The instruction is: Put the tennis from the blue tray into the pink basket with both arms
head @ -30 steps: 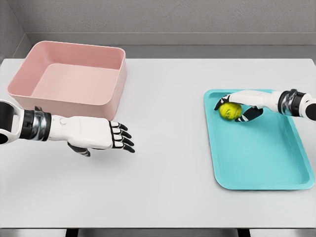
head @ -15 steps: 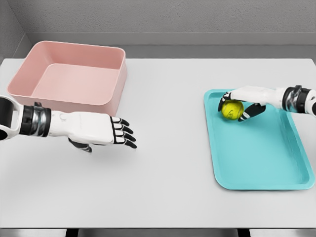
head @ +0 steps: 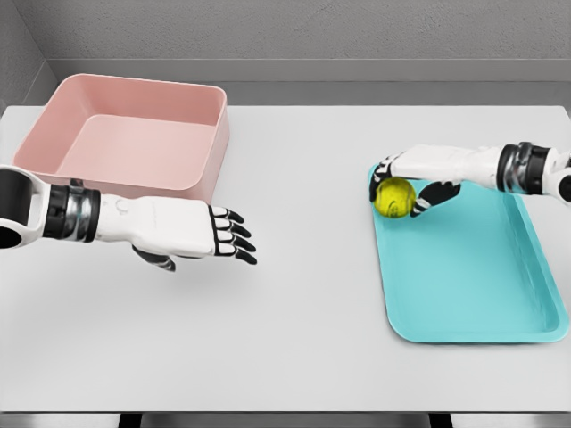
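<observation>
A yellow-green tennis ball [head: 393,196] hangs over the left edge of the blue tray [head: 473,276], held in my right hand [head: 401,184], whose fingers curl around it from above and behind. The right arm comes in from the right edge. The pink basket [head: 134,134] stands at the back left with nothing inside. My left hand [head: 214,239] hovers over the table just in front of the basket's near right corner, palm down, fingers stretched out and holding nothing.
The grey-white table [head: 294,312] lies between the basket and the tray. A grey wall runs along the table's far edge.
My right hand has carried the ball up and to the left, from inside the tray to its left rim. My left hand has slid slightly right and forward.
</observation>
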`<state>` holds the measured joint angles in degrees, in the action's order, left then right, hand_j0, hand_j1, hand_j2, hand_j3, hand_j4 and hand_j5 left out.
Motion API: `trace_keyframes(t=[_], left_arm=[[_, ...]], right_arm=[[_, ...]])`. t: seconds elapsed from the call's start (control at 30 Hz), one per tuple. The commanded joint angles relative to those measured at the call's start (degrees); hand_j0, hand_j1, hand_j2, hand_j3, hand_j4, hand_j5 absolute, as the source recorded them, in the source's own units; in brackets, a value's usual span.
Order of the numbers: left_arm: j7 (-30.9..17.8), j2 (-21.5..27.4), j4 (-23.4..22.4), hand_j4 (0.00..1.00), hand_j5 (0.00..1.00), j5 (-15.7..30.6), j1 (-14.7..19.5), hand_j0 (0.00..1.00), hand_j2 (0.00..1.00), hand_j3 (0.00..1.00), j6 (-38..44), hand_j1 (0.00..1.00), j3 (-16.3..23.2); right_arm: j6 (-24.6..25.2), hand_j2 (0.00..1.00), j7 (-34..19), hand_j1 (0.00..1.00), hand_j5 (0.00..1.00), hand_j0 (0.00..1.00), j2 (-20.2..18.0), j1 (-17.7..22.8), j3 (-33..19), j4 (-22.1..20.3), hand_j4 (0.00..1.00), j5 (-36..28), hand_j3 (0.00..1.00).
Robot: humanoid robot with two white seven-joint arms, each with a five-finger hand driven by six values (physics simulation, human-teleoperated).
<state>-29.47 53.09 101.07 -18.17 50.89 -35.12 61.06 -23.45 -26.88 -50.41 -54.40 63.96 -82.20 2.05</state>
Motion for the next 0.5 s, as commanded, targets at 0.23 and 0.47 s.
trace_keyframes(t=[0.23, 0.47], left_arm=[[0.0, 0.1, 0.0, 1.0, 1.0, 0.3, -0.1, 1.0, 1.0, 1.0, 0.1, 1.0, 0.0], [0.0, 0.2, 0.0, 1.0, 1.0, 0.3, -0.1, 1.0, 1.0, 1.0, 0.1, 1.0, -0.1]], right_arm=[[-1.5, 0.54, -0.2, 0.54, 0.54, 0.54, 0.0, -0.5, -0.1, -2.7, 0.54, -0.3, 0.54], [-2.3, 0.54, -1.1, 0.54, 0.54, 0.54, 2.9, -0.6, -0.1, -2.8, 0.54, -0.3, 0.54]])
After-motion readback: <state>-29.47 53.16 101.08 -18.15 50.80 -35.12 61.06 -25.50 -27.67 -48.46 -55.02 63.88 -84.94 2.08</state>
